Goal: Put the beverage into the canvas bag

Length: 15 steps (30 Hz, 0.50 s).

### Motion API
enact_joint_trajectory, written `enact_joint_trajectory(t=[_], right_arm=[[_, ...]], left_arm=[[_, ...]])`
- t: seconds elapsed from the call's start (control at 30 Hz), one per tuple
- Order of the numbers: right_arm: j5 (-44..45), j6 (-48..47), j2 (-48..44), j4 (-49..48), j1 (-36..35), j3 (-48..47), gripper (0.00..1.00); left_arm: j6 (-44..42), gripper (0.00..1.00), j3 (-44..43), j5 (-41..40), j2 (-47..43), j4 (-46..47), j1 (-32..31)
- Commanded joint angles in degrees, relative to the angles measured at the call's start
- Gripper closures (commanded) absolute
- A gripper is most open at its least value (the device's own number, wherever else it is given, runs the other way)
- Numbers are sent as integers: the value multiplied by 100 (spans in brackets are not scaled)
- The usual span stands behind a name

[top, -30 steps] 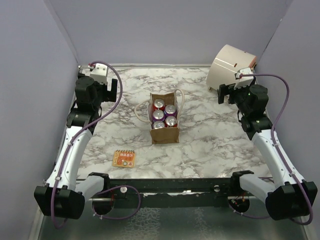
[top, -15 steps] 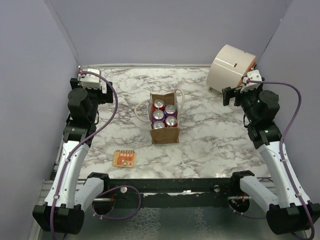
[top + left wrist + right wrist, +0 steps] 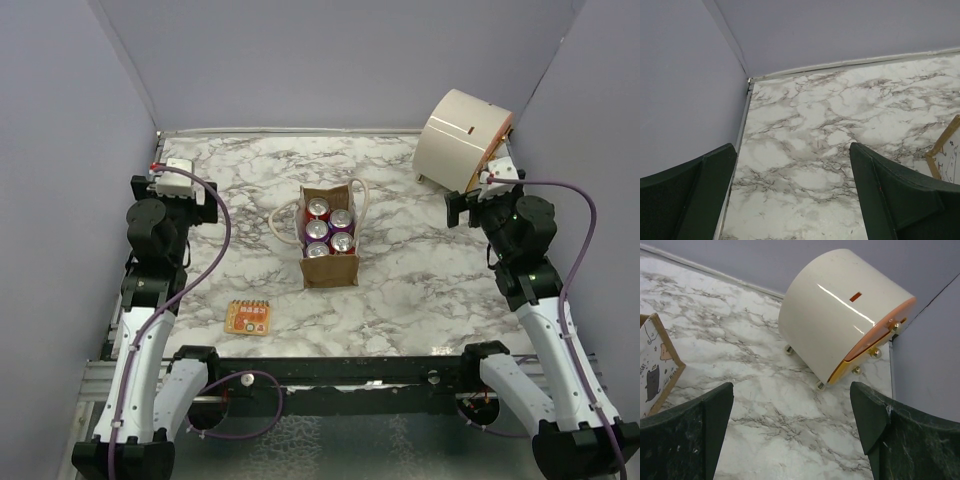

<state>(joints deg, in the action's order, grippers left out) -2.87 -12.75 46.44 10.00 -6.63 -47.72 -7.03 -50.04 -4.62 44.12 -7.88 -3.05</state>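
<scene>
The tan canvas bag [image 3: 330,262] stands upright in the middle of the marble table, cream loop handles at its sides. Several beverage cans [image 3: 330,229] with silver tops stand inside it. My left gripper [image 3: 203,194] is open and empty, well to the left of the bag near the left wall. In the left wrist view [image 3: 792,195] it has only marble between its dark fingers, and the bag's edge [image 3: 944,148] shows at the right. My right gripper [image 3: 457,208] is open and empty, well to the right of the bag. In the right wrist view [image 3: 792,435] the bag's corner [image 3: 657,365] shows at the left.
A large cream drum-shaped container [image 3: 460,138] with an orange end lies at the back right, close beyond my right gripper, and shows large in the right wrist view [image 3: 840,315]. A small orange packet [image 3: 248,317] lies at the front left. Grey walls enclose the table.
Both arms have drawn back: the left gripper moved left and nearer the base, the right gripper moved right and nearer. Bag and cans have not moved.
</scene>
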Motion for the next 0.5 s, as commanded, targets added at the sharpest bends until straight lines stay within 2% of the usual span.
enact_joint_trajectory(t=[0.0,0.47], right_arm=[[-164,-202,-495,62,22,83,0],[-182,-173,-576,165,66,77,0]], left_arm=[[-108,1,-22,233,-319,-44,47],[44,1,142,632,-348,-63,232]])
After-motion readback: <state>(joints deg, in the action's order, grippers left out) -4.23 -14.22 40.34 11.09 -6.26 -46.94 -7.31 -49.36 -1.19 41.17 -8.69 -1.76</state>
